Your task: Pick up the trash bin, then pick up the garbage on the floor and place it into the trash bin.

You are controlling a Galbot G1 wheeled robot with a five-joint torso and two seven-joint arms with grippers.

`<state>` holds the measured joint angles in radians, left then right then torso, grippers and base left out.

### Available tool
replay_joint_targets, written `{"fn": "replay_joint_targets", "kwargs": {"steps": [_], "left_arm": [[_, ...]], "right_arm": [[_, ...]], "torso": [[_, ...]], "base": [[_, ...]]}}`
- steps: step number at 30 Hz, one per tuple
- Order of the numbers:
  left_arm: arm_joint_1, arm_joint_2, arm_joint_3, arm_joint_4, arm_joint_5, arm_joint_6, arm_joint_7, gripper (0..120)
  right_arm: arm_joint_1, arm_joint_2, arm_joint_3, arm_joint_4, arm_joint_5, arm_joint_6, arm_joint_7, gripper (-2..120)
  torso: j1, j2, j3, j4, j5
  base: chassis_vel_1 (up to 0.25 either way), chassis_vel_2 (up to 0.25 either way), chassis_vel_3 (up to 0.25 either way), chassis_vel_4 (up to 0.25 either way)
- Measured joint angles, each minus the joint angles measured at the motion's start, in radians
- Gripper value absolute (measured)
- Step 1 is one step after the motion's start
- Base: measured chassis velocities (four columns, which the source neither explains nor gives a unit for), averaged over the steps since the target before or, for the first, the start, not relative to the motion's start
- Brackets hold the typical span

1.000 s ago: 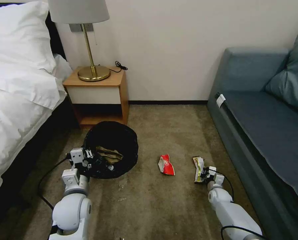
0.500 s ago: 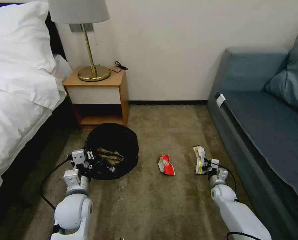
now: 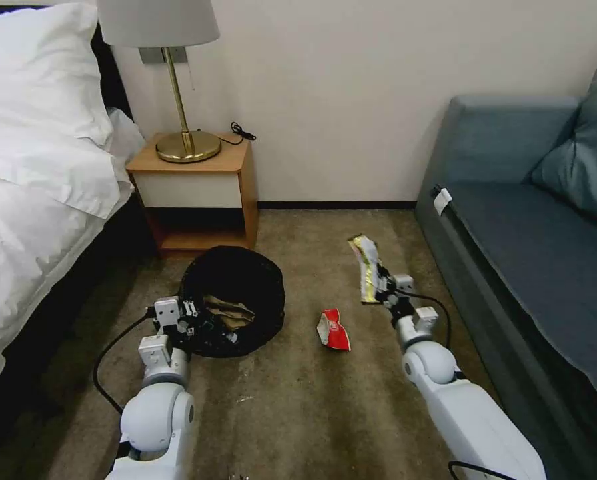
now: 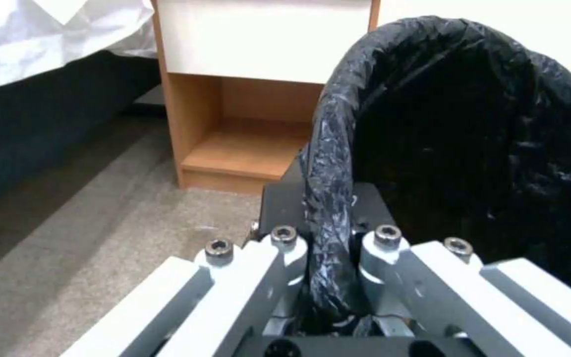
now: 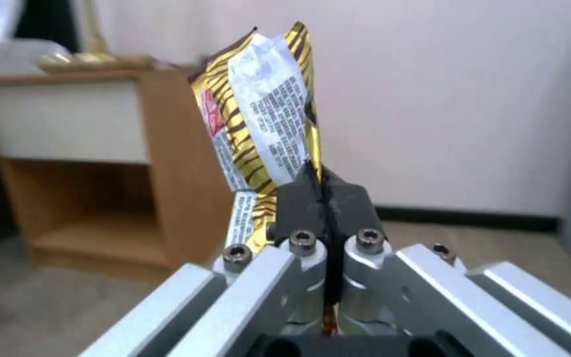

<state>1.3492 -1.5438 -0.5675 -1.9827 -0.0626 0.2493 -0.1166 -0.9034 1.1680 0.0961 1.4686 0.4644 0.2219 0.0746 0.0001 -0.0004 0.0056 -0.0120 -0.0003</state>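
Since the earlier frames the right gripper (image 3: 380,285) has risen off the floor (image 3: 378,387) and travelled toward the wall, carrying the bar wrapper (image 3: 365,269) with it; the trash bin (image 3: 235,297) has shifted slightly toward the centre of the carpet with the left gripper (image 3: 198,325).

Right fingers (image 5: 312,196): pressed together on the lower end of the bar wrapper, which stands upright above them, gold-and-brown striped with a white printed panel. The wrapper hangs clear of the floor, to the right of the bin and well apart from its rim.

Left fingers (image 4: 284,237): closed on the near rim of the trash bin, pinching the black liner bag folded over the edge. The bin is tilted, with its opening facing the head camera. A crumpled brown paper bag (image 3: 228,311) lies inside it.

The red-white snack wrapper (image 3: 332,329) lies flat on the floor between the two arms, near the bin and apart from it.

Boundaries: the nightstand (image 3: 198,193) stands just behind the bin, the bed (image 3: 31,200) runs along the left edge, and the sofa (image 3: 531,253) runs along the right. Open carpet lies between the bin and the sofa front.
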Motion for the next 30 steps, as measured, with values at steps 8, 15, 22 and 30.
{"fn": "replay_joint_targets", "kwargs": {"steps": [8, 15, 22, 30], "left_arm": [[-0.004, 0.002, 0.006, 0.006, 0.001, 0.000, -0.001, 4], [-0.007, -0.001, 0.014, 0.008, 0.008, 0.000, -0.002, 4], [-0.004, -0.008, 0.022, 0.010, 0.019, -0.001, -0.002, 4], [-0.007, -0.022, 0.031, 0.013, 0.030, -0.003, -0.002, 4]], "right_arm": [[0.053, -0.004, -0.137, 0.093, 0.016, -0.003, 0.015, 0], [0.096, 0.001, -0.231, 0.168, 0.024, -0.016, 0.031, 0], [0.104, 0.013, -0.290, 0.224, 0.026, -0.039, 0.046, 0], [0.123, 0.056, -0.347, 0.196, 0.018, -0.040, 0.050, 0]], "torso": [[0.000, 0.000, 0.000, 0.0000, 0.0001], [0.000, 0.000, 0.000, 0.0000, 0.0000], [0.000, 0.000, 0.000, -0.0002, 0.0000], [0.000, 0.000, 0.000, 0.0001, 0.0001]], "base": [[0.000, 0.000, 0.000, 0.000], [0.000, 0.000, 0.000, 0.000], [0.000, 0.000, 0.000, 0.000], [0.000, 0.000, 0.000, 0.000]]}}
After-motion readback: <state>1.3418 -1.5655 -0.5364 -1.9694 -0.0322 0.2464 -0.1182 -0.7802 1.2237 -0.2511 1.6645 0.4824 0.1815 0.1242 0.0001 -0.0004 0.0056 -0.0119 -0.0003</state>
